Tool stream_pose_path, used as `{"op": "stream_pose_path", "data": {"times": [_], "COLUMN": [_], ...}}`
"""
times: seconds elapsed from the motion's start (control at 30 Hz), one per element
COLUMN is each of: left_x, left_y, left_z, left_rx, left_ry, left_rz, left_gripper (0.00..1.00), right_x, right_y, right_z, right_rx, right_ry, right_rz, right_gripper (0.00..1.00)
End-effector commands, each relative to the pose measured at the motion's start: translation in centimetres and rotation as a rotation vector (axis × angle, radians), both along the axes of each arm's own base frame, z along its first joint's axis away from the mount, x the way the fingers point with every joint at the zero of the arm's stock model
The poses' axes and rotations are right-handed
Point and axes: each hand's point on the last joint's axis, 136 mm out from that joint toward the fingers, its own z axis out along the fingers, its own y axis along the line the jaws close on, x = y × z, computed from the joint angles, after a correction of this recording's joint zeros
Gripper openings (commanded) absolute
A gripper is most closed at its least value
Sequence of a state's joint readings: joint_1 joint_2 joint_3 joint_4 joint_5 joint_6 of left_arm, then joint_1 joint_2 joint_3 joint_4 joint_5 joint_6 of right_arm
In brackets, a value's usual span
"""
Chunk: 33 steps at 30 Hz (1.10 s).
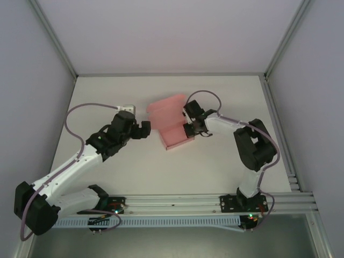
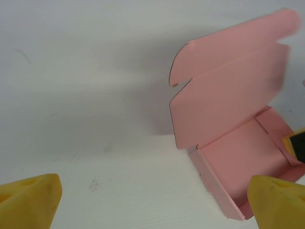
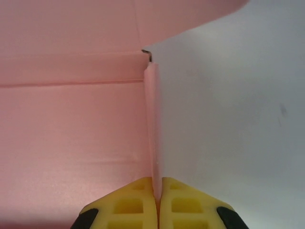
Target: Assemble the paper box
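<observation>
The pink paper box [image 1: 173,124] sits mid-table, its tray formed with low walls and its lid flap standing up at the back. My right gripper [image 1: 189,129] is shut on the tray's right side wall; in the right wrist view the yellow fingertips [image 3: 138,202] pinch that thin upright wall of the box [image 3: 71,129]. My left gripper [image 1: 144,129] hovers open just left of the box, touching nothing. In the left wrist view the box [image 2: 238,129] lies ahead to the right, between widely spread yellow fingertips [image 2: 31,198].
A small white cable mount sits on the left gripper. Aluminium frame posts and grey walls border the white table [image 1: 161,172] on three sides. A rail [image 1: 177,201] carrying both arm bases runs along the near edge.
</observation>
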State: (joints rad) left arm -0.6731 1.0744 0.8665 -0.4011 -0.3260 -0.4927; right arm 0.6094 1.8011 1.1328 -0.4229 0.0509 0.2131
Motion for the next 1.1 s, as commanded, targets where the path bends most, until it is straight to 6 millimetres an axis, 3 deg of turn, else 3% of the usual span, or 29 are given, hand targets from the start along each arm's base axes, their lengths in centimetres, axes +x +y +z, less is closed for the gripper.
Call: {"op": "stream_pose_path", "data": {"times": [0.0, 0.17, 0.3, 0.4, 0.43, 0.53, 0.57, 0.6, 0.63, 0.7, 0.87, 1.0, 1.07], "left_x": [0.3, 0.7, 1.1, 1.5, 1.6, 2.3, 2.7, 3.3, 4.0, 5.3, 5.2, 4.9, 5.4], "left_y": [0.6, -0.5, -2.1, -3.7, -4.3, -5.9, -6.2, -6.3, -6.3, -6.4, -8.2, -9.7, -10.2], "left_z": [0.5, -0.1, -0.9, -1.1, -1.1, -1.1, -1.2, -1.1, -1.1, -1.2, -2.9, -3.9, -4.4], "left_rx": [-0.025, -0.048, -0.043, -0.028, -0.026, -0.019, -0.013, -0.012, -0.016, -0.018, 0.140, 0.180, 0.185], "left_ry": [-0.016, -0.006, 0.012, 0.001, -0.006, -0.024, -0.031, -0.039, -0.038, -0.025, -0.048, 0.001, 0.038], "left_rz": [0.047, 0.022, -0.054, -0.149, -0.188, -0.332, -0.373, -0.391, -0.408, -0.457, -0.763, -0.934, -0.967], "left_gripper": [1.00, 1.00, 1.00, 1.00, 1.00, 1.00, 1.00, 1.00, 1.00, 1.00, 1.00, 1.00, 0.99], "right_x": [-3.0, -5.7, -6.3, -5.7, -5.3, -4.1, -3.6, -3.0, -2.5, -1.1, 1.4, 1.4, 2.0], "right_y": [-2.1, -2.9, -1.6, -1.3, -1.5, -2.7, -3.2, -3.4, -3.6, -3.0, -3.0, -1.8, -1.8], "right_z": [0.0, -0.3, 0.7, 2.8, 3.7, 7.5, 8.6, 9.8, 10.6, 12.3, 14.8, 14.3, 13.4], "right_rx": [-0.019, -0.038, 0.064, 0.099, 0.088, 0.011, -0.014, -0.027, -0.023, 0.038, 0.162, 0.272, 0.269], "right_ry": [0.014, -0.003, -0.031, -0.086, -0.114, -0.249, -0.301, -0.356, -0.395, -0.442, -0.448, -0.375, -0.321], "right_rz": [-0.286, -0.444, -0.455, -0.422, -0.403, -0.318, -0.290, -0.241, -0.200, -0.059, 0.191, 0.412, 0.449], "right_gripper": [0.00, 0.00, 0.00, 0.39, 0.45, 0.52, 0.61, 0.78, 0.89, 0.99, 1.00, 1.00, 0.87]}}
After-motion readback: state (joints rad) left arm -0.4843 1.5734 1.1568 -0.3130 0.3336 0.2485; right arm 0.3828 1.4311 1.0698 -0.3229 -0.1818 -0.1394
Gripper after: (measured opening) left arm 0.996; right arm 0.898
